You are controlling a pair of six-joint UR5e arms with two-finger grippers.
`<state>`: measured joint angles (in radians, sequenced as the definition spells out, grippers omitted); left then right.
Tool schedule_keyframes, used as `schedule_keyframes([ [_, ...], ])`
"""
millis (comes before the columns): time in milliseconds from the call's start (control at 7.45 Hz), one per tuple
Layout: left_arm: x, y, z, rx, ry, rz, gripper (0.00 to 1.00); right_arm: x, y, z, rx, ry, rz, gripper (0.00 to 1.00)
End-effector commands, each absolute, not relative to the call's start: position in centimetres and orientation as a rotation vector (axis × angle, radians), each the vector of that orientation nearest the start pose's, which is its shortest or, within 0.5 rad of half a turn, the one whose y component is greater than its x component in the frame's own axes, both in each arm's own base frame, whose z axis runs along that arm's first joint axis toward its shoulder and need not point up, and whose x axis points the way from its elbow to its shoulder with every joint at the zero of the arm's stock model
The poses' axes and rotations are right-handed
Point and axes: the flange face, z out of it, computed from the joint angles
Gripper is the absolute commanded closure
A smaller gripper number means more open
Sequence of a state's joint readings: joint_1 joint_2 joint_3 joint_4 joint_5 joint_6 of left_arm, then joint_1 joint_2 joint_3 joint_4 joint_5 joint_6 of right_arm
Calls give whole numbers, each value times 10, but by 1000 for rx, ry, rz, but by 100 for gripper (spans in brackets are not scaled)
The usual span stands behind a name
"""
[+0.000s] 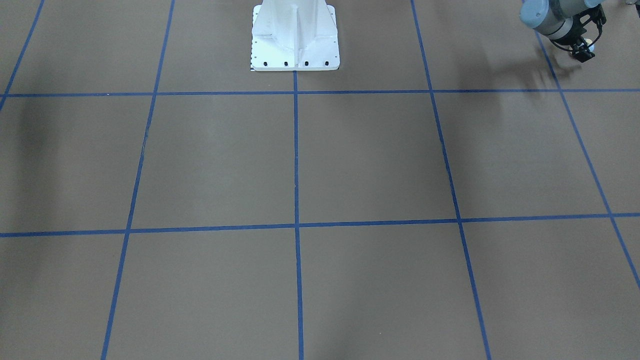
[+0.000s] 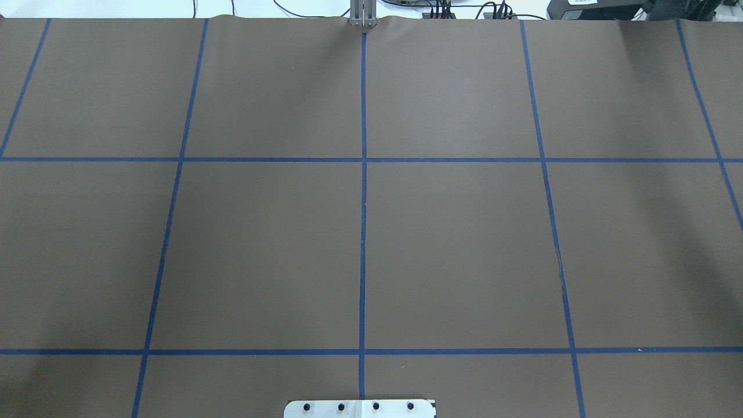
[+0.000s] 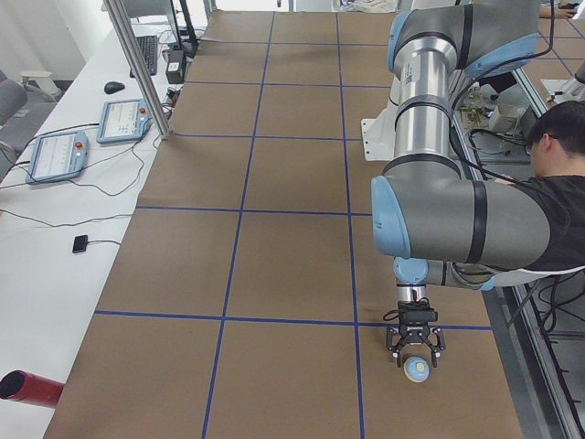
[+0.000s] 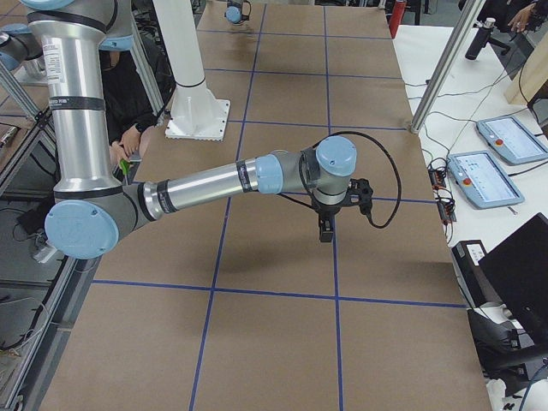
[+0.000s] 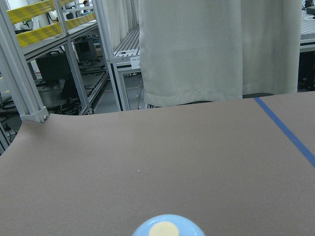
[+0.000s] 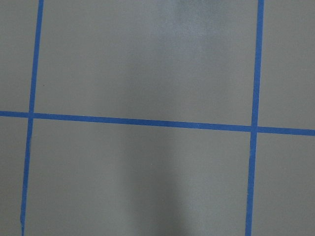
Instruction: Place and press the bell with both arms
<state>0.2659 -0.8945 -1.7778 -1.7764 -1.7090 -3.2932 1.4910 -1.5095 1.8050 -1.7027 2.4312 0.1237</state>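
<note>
The bell (image 3: pixel 417 369), a light-blue dome with a pale yellow button, sits between the fingers of my left gripper (image 3: pixel 416 352), which points more sideways than down near the table's left end on the robot's side. The front-facing view shows that gripper (image 1: pixel 584 50) at the top right, with the bell (image 1: pixel 591 46) in its jaws. The bell's top (image 5: pixel 165 229) shows at the bottom edge of the left wrist view. My right gripper (image 4: pixel 325 229) points down over the brown table, off to the right. It is open. The right wrist view shows only table.
The brown table (image 2: pixel 453 249) is marked with blue tape lines. The white pedestal base (image 1: pixel 295 37) stands at the robot's side. A person (image 3: pixel 553 192) sits beside the table behind the left arm. A red cylinder (image 3: pixel 27 389) lies off the paper at the left end.
</note>
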Motion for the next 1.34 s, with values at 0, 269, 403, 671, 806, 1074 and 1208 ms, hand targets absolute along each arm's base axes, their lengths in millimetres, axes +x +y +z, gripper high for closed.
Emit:
schedule_keyframes([
  [0,178,-75,797,159,-283,-1462,0,17,-513,521,64,-870,-28,0],
  [269,179,-74,798,160,-282,-1456,0,17,-513,520,65,-871,-29,0],
  [403,179,-73,798,160,-283,-1455,0,17,-513,521,64,-871,-28,0],
  [671,185,-69,796,154,-278,-1443,0,17,-513,521,63,-871,-28,0],
  [806,187,-68,795,151,-276,-1443,0,17,-513,521,63,-871,-28,0],
  [1074,188,-67,796,157,-275,-1465,12,17,-513,521,63,-871,-28,0],
  [1208,186,-64,800,174,-277,-1467,36,17,-514,519,65,-871,-29,0],
])
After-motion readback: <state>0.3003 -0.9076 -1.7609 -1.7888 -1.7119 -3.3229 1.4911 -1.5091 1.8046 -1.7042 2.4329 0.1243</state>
